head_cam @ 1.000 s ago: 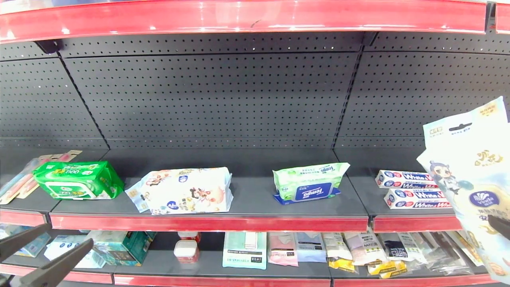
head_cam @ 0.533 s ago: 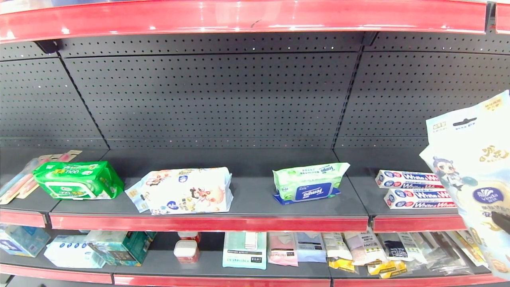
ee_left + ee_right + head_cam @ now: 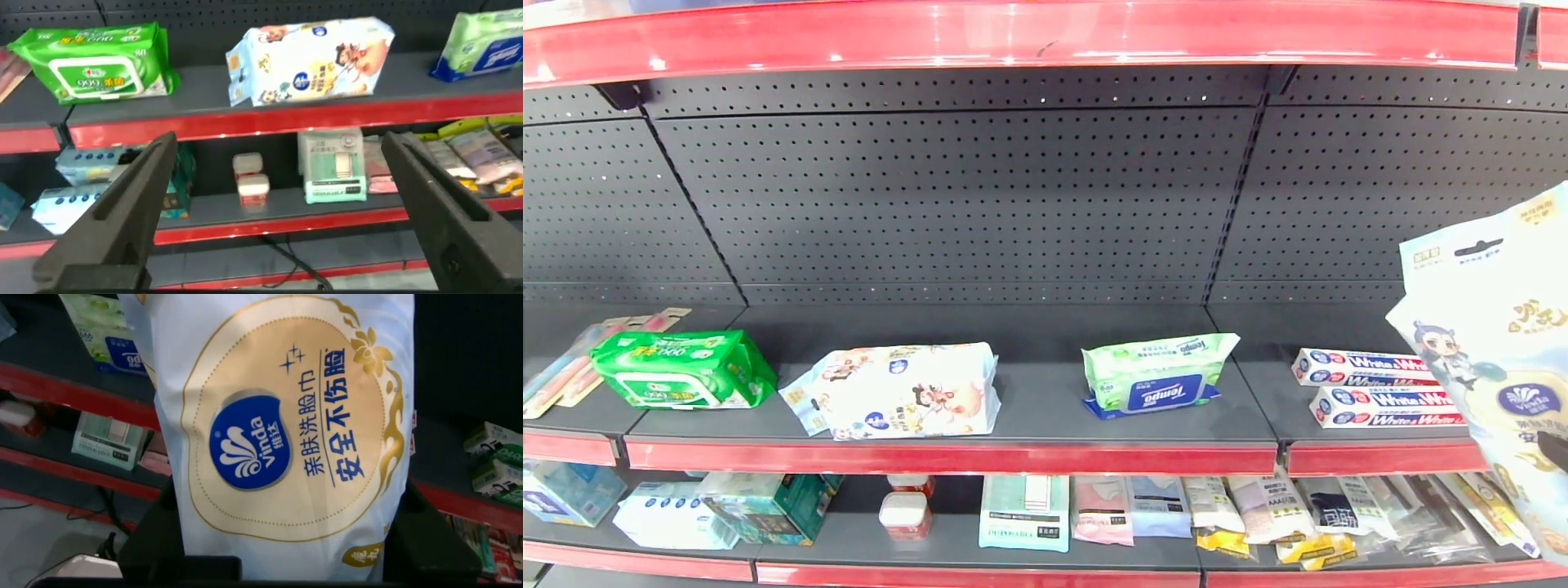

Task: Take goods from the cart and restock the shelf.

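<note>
A tall white bag (image 3: 1494, 351) with a cartoon figure and a gold oval hangs upright at the far right, in front of the shelf's right bay. My right gripper (image 3: 282, 551) is shut on its lower part, and the bag (image 3: 286, 416) rises between the two dark fingers (image 3: 163, 531). One of those fingers (image 3: 1553, 449) shows against the bag's lower edge. My left gripper (image 3: 278, 220) is open with nothing in it, low in front of the shelf's left half. The middle shelf (image 3: 947, 457) has a red front edge and a dark board.
On the middle shelf lie toothbrushes (image 3: 572, 359), a green wipes pack (image 3: 682, 369), a cartoon-print pack (image 3: 907, 392), a pale green wipes pack (image 3: 1156, 376) and two toothpaste boxes (image 3: 1372, 388). Bare board lies between and behind them. The lower shelf (image 3: 980, 572) holds several small packs.
The left gripper's fingers, seen at the lower left a second ago, have dropped out of the head view. The bag has shifted slightly right and upward.
</note>
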Tool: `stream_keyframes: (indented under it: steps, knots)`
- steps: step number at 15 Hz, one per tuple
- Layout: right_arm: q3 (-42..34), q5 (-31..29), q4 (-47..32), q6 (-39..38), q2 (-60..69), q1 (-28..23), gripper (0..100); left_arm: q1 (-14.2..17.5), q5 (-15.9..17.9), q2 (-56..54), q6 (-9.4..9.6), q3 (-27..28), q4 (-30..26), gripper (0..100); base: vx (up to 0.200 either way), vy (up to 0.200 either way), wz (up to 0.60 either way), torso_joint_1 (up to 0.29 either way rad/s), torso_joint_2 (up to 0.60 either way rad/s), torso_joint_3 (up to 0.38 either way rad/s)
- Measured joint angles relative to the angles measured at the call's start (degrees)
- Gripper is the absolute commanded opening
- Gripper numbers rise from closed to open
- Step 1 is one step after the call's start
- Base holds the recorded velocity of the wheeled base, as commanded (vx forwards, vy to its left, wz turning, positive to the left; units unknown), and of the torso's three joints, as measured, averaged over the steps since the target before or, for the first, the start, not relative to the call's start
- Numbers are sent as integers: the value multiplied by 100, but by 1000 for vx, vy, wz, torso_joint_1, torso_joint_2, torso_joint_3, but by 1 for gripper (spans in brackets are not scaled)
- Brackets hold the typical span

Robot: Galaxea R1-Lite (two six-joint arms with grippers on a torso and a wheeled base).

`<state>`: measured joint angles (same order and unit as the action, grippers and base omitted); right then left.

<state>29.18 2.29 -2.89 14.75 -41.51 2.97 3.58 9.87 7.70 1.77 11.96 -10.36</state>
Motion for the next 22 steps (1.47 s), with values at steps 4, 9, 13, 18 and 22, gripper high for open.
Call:
stream_keyframes:
  steps: [4,9,13,18,22]
  knots:
    - [20,6,-1,-6,-38,0,0,0,-6,-162,26,-138,2,100,0,0,600,5,-4,1]
    - [72,30,7,-2,-60,20,0,0,-28,-283,59,-221,-23,100,0,0,0,0,0,0]
    - [336,260,-1,145,-228,201,0,5,-227,-307,171,-535,128,100,0,0,0,0,0,0]
    - [870,261,0,191,-945,758,0,0,-1529,-311,-104,-692,227,100,0,0,0,0,0,0]
    - [1134,250,-1,194,-1359,901,0,0,-1924,-308,-277,-703,249,100,0,0,0,0,0,0]
